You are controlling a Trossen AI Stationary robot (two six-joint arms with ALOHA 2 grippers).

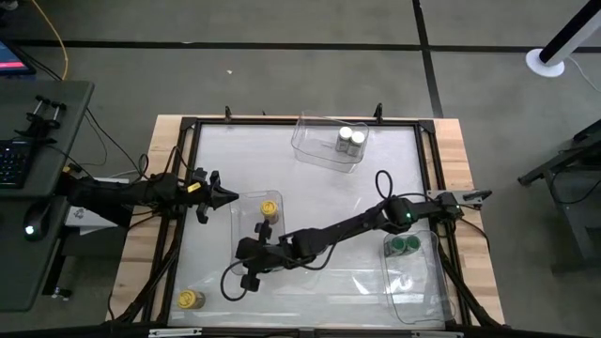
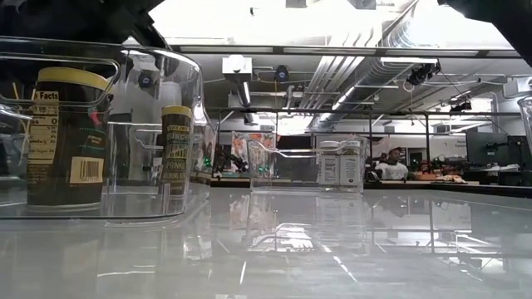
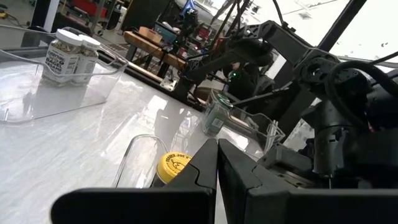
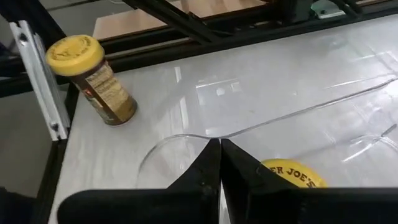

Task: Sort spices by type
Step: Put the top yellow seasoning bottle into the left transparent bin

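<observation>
Jars: last yellow jar (image 4: 91,78) stands loose ahead of right gripper (image 4: 219,163), clenched empty over bin (image 1: 246,208) rim, so lowering blind could clip bin wall.

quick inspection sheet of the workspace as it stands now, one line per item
surface: glossy white tabletop in a dark frame, wooden edges.
job's things: two white-lidded spice jars in the far clear plastic bin; two green-lidded jars in the right clear bin; two yellow-lidded jars in the middle clear bin; one yellow-lidded jar loose at the near left corner.
clutter: nothing seen.
grippers: left pincer shut, beside the middle bin; right pincer shut, empty, at that bin's near end.
cables: black cable looping over the right arm.
surroundings: keyboard on a side desk; people seated far behind.
</observation>
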